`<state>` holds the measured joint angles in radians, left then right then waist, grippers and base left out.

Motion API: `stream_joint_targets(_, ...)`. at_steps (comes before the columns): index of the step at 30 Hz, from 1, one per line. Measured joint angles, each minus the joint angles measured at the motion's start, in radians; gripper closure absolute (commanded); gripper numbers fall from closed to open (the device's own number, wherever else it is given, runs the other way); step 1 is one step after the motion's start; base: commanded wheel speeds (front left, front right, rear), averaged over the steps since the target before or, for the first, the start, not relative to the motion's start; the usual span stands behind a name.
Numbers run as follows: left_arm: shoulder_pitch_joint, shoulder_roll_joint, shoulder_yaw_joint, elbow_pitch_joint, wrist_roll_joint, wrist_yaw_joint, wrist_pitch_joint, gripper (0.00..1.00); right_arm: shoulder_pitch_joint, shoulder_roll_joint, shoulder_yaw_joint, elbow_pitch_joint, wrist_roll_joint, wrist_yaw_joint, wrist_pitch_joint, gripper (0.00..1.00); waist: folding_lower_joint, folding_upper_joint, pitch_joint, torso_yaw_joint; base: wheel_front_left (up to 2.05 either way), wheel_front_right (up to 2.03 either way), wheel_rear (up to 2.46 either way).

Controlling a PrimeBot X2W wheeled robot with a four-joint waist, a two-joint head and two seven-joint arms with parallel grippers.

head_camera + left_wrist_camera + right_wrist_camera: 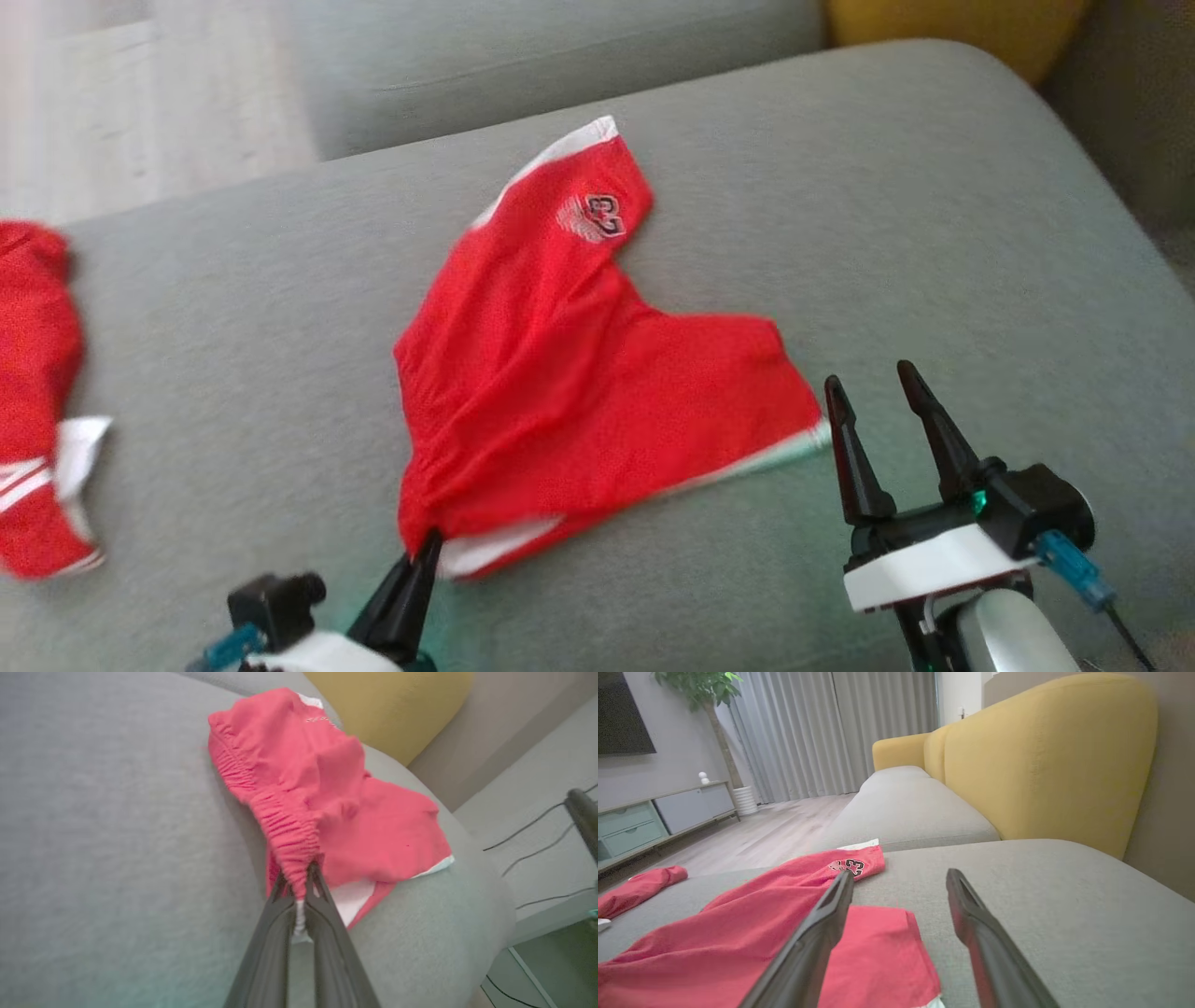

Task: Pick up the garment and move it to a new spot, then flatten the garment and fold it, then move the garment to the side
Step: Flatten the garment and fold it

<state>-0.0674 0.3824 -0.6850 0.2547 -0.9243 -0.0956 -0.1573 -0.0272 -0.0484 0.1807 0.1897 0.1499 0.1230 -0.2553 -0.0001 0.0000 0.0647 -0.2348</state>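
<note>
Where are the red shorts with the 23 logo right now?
In the head view the red shorts lie mid-cushion on the grey sofa, waistband corner pinched by the left gripper, the open right gripper just off their right hem.

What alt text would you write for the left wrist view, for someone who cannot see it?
The left gripper has its two dark fingers pinched shut on the gathered waistband of red shorts. The shorts lie rumpled on a grey sofa cushion, with a yellow backrest beyond.
</note>
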Motion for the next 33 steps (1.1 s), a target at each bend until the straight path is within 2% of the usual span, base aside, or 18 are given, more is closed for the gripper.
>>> stream_joint_targets(7, 0.009, -0.073, -0.033, 0.123, -0.048, -0.029, -0.055, 1.00, 0.000, 0.000, 0.002, 0.009, -0.028, 0.000, 0.000, 0.00, 0.0000, 0.0000, -0.015, 0.095, 0.00, 0.00, 0.00)
stream_joint_targets(11, 0.007, -0.077, -0.046, 0.160, -0.064, -0.029, -0.075, 0.99, 0.000, 0.000, 0.006, 0.014, -0.028, 0.000, 0.000, 0.00, 0.0001, 0.0000, -0.025, 0.119, 0.00, 0.00, 0.00)
stream_joint_targets(12, 0.007, -0.073, -0.053, 0.161, -0.069, -0.029, -0.078, 0.86, 0.000, 0.000, 0.007, 0.015, -0.028, 0.000, 0.000, 0.00, 0.0000, 0.0000, -0.028, 0.121, 0.00, 0.00, 0.00)
stream_joint_targets(13, 0.007, -0.072, -0.057, 0.161, -0.075, -0.029, -0.083, 0.67, 0.000, 0.000, 0.008, 0.015, -0.028, 0.000, 0.000, 0.00, 0.0000, 0.0000, -0.030, 0.123, 0.00, 0.00, 0.00)
stream_joint_targets(14, 0.007, -0.070, -0.057, 0.162, -0.081, -0.029, -0.083, 0.11, 0.000, 0.000, 0.008, 0.015, -0.028, 0.000, 0.000, 0.00, 0.0001, 0.0000, -0.031, 0.124, 0.00, 0.00, 0.00)
stream_joint_targets(15, 0.007, -0.065, -0.058, 0.162, -0.082, -0.029, -0.084, 0.00, 0.000, 0.000, 0.008, 0.016, -0.028, 0.000, 0.000, 0.00, 0.0001, 0.0000, -0.033, 0.125, 0.00, 0.00, 0.00)
stream_joint_targets(19, 0.008, -0.042, -0.045, 0.174, -0.086, -0.029, -0.090, 0.00, 0.001, 0.000, 0.010, 0.016, -0.028, 0.000, 0.000, 0.00, 0.0001, 0.0000, -0.039, 0.123, 0.00, 0.00, 0.00)
stream_joint_targets(22, 0.017, -0.042, 0.053, 0.164, -0.034, -0.029, -0.091, 0.00, 0.001, 0.000, 0.007, 0.009, -0.028, 0.000, 0.000, 0.00, 0.0001, 0.0000, -0.042, 0.118, 0.00, 0.00, 0.00)
stream_joint_targets(25, 0.058, -0.056, 0.193, 0.095, 0.060, -0.015, -0.092, 0.00, 0.002, 0.000, -0.016, -0.014, -0.032, 0.000, 0.000, 0.00, 0.0001, 0.0000, -0.045, 0.115, 0.00, 0.00, 0.00)
stream_joint_targets(28, 0.141, -0.102, 0.311, 0.012, 0.185, 0.008, -0.092, 0.00, 0.013, 0.000, -0.050, -0.038, -0.046, 0.000, 0.000, 0.00, 0.0001, 0.0000, -0.049, 0.118, 0.00, 0.00, 0.00)
stream_joint_targets(33, 0.266, -0.217, 0.480, -0.132, 0.412, 0.024, -0.092, 0.00, 0.061, 0.000, -0.110, -0.059, -0.075, 0.000, 0.000, 0.00, 0.0001, 0.0000, -0.064, 0.139, 0.00, 0.00, 0.00)
